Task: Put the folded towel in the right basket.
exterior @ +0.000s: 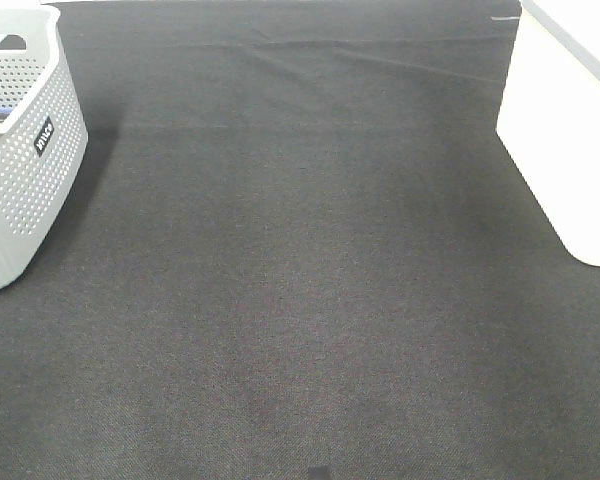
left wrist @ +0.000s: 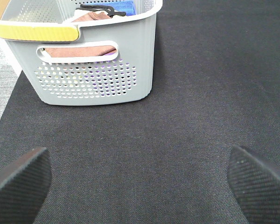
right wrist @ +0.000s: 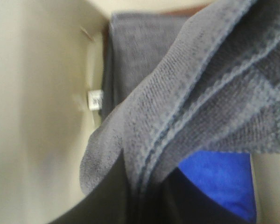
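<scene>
Got the grey towel (right wrist: 196, 93) pinched in the right gripper (right wrist: 140, 200), with a fold going down between two dark fingers (right wrist: 109, 200). Blurry, but reads as clamped on the cloth. Hanging right in front of the lens, draped loose, with a free corner off to one side of the fingers.

Sitting inside a pale-walled container. Cream inner wall (right wrist: 37, 116) just beside the towel, blue cloth (right wrist: 219, 177) under it. Another dark grey towel (right wrist: 135, 51) deeper in, with a small white tag (right wrist: 95, 99) next to the wall. Can't tell whether touching the blue cloth or hanging above it.

Left gripper (left wrist: 140, 186) spread wide and released, textured pads (left wrist: 18, 182) far apart. Hovering over the black cloth (exterior: 300, 300), facing the grey perforated basket (left wrist: 93, 84) and well apart from it. Yellow strip (left wrist: 37, 32) along the basket's near rim. Brownish towel (left wrist: 79, 50) showing through the handle slot, something blue (left wrist: 123, 5) and a black item (left wrist: 100, 10) on top inside.

From the high camera:
- Black cloth over the whole table, with faint creases toward the far edge.
- Grey perforated basket at the left edge, with a small black label (exterior: 43, 135) on its side.
- White right basket (exterior: 560, 150) at the right edge, only partly in frame.

Light grey floor (left wrist: 0, 79) past the cloth's edge in the left wrist view.
</scene>
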Available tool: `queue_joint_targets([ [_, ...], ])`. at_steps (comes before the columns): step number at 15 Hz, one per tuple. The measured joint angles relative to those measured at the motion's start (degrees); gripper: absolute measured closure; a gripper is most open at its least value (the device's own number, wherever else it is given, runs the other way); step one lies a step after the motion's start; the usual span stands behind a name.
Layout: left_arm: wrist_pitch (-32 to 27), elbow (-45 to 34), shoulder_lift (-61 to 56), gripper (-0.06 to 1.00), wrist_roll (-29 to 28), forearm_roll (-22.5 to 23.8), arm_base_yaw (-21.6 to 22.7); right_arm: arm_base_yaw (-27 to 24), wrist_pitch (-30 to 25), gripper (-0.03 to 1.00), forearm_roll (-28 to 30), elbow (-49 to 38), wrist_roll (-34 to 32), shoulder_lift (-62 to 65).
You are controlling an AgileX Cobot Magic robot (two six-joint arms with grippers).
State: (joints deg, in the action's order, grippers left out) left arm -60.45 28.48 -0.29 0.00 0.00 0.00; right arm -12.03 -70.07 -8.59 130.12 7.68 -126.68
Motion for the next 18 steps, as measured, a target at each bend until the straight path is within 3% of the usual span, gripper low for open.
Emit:
queue_joint_targets([
  [2,0.0,0.0,0.0,-0.03,0.0,0.0,0.0,0.0,0.0,0.51,0.1,-1.1,0.0,0.0],
  [3,0.0,0.0,0.0,-0.03,0.0,0.0,0.0,0.0,0.0,0.51,0.1,-1.1,0.0,0.0],
  [5,0.0,0.0,0.0,-0.03,0.0,0.0,0.0,0.0,0.1,0.25,-1.3,-1.1,0.0,0.1],
  [6,0.0,0.0,0.0,-0.03,0.0,0.0,0.0,0.1,0.1,0.19,-4.9,-1.0,0.0,0.3],
  [8,0.0,0.0,0.0,-0.03,0.0,0.0,0.0,1.1,0.1,0.17,-8.0,-0.9,0.0,1.5],
  [10,0.0,0.0,0.0,-0.03,0.0,0.0,0.0,3.8,0.1,0.17,-7.3,-0.9,0.0,4.2],
  [14,0.0,0.0,0.0,-0.03,0.0,0.0,0.0,13.5,0.1,0.17,-1.3,-0.9,-2.4,9.6],
  [18,0.0,0.0,0.0,-0.03,0.0,0.0,0.0,16.4,0.1,0.17,1.9,-4.4,-4.0,15.4],
])
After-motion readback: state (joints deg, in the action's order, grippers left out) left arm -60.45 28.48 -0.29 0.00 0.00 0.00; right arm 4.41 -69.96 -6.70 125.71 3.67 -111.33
